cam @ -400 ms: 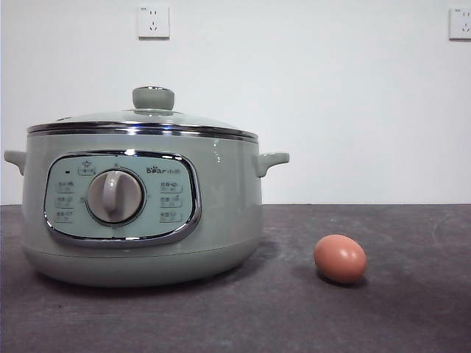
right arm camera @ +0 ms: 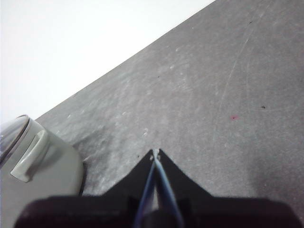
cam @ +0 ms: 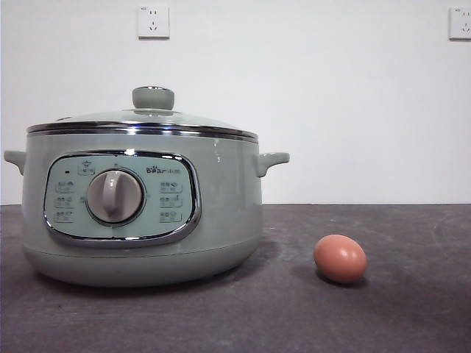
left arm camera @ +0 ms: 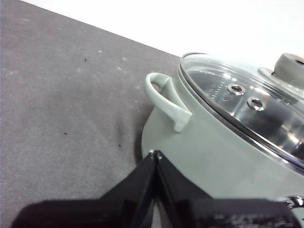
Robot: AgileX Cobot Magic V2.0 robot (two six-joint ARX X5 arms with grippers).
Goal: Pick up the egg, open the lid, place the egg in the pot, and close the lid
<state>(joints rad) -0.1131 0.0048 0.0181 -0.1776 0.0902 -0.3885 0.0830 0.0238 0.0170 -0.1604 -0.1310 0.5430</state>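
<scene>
The reddish-brown egg (cam: 340, 258) lies on the dark table to the right of the pot in the front view. The sage-green pot (cam: 140, 213) stands at the left with its glass lid (cam: 147, 123) on it, green knob (cam: 153, 97) on top. The left wrist view shows the pot (left arm camera: 213, 147), a side handle (left arm camera: 166, 97) and the lid (left arm camera: 247, 102). My left gripper (left arm camera: 155, 153) is shut and empty beside the pot's handle side. My right gripper (right arm camera: 155, 153) is shut and empty above bare table, with the pot's other handle (right arm camera: 28, 152) off to one side. The egg is hidden from both wrist views.
The dark grey table (cam: 368, 316) runs to a white wall with two sockets (cam: 153, 22). No arm shows in the front view.
</scene>
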